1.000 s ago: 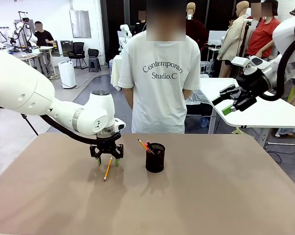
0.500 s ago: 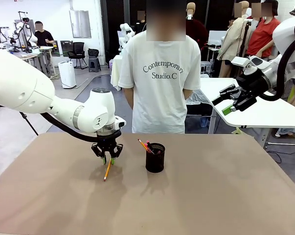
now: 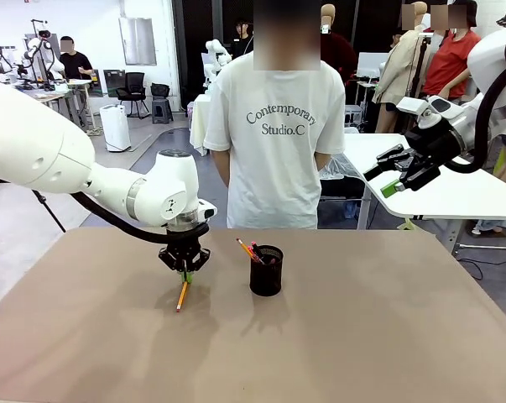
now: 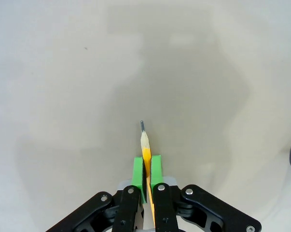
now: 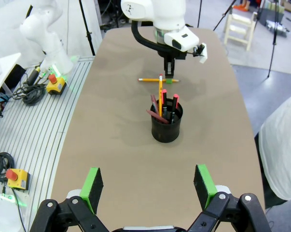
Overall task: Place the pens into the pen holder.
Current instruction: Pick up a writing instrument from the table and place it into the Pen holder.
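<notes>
Front view: shirt (image 3: pixel 276 126) reads "Contemporary Studio.C"; left gripper (image 3: pixel 184 270) pinches pencil (image 3: pixel 182 295); right gripper (image 5: pixel 148 186) fingers apart.

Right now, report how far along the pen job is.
Done: several pens already stand in the pen holder. In hand: the left hand is shut on one yellow pencil at the table. Left: carry it into the holder. The right hand is open, raised.

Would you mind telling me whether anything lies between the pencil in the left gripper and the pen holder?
Nothing visible does. The left gripper is shut on the pencil, and only bare table separates it from the pen holder.
</notes>
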You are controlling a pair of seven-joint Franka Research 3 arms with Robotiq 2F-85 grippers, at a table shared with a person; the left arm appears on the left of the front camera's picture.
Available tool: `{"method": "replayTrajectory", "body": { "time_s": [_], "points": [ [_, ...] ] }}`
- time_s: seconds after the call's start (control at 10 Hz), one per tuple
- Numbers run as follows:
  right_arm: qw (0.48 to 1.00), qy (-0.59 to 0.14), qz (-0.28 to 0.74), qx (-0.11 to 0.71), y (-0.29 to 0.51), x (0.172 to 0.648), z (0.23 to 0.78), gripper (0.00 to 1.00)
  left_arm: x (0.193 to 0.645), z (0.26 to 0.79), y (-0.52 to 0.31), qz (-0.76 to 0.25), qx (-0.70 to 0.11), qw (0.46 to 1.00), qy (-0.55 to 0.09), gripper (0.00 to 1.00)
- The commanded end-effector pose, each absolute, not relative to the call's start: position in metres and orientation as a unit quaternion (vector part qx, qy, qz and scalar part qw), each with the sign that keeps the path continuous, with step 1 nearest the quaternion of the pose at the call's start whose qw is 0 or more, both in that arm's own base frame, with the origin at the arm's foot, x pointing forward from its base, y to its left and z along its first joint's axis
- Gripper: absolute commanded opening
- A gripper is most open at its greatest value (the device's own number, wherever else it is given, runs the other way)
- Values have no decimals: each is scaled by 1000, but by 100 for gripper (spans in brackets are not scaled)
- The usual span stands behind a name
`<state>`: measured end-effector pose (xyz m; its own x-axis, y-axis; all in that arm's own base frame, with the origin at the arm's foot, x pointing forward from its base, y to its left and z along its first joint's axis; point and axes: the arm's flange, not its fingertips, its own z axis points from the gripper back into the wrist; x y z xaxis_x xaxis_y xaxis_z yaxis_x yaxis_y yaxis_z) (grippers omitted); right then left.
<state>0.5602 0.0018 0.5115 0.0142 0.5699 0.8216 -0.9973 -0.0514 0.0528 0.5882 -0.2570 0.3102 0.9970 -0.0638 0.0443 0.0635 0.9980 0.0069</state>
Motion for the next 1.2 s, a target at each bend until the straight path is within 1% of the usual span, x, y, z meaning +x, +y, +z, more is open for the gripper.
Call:
{"method": "replayTrajectory", "body": {
  "time_s": [0.0,0.3,0.4,0.5,0.7,0.8,1.0,1.1],
  "points": [
    [622,-298,630,356,4,560,516,100,588,324,-254,-46,-69,996,26,0],
    [622,-298,630,356,4,560,516,100,592,357,-234,-68,-198,975,70,0],
    [622,-298,630,356,4,560,516,100,592,370,-225,-79,-256,962,61,0],
    [622,-298,630,356,4,560,516,100,590,381,-219,-96,-299,949,38,0],
    [622,-298,630,356,4,560,516,100,587,407,-209,-106,-399,908,-71,0],
    [622,-298,630,356,4,560,516,100,584,421,-205,-124,-455,876,-104,0],
    [622,-298,630,356,4,560,516,100,573,447,-184,-186,-525,813,-169,0],
    [622,-298,630,356,4,560,516,100,568,457,-177,-216,-537,791,-200,0]
  ]
}}
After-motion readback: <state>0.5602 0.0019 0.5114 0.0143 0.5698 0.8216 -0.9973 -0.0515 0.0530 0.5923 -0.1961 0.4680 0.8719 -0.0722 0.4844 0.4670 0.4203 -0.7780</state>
